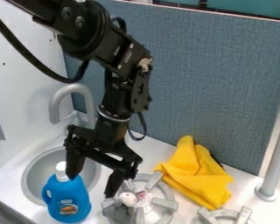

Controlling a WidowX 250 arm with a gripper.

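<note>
The black gripper (92, 183) hangs at lower centre-left, its two fingers spread wide apart with nothing held between them. Its left finger stands beside the white cap of a blue detergent bottle (68, 202); whether they touch I cannot tell. The right finger ends just above the left side of a grey stove burner (166, 203). On that burner lies a small grey toy (117, 212) with a white, round part, a little below the right fingertip. A yellow cloth (196, 173) is bunched on the counter to the right.
Behind the bottle is a round sink (31, 177) with a grey curved faucet (73, 89). A second burner (225, 215) sits at the bottom right, near a grey upright pole (275, 157). A blue-grey panel (215, 83) stands behind the counter, with a white wall at left.
</note>
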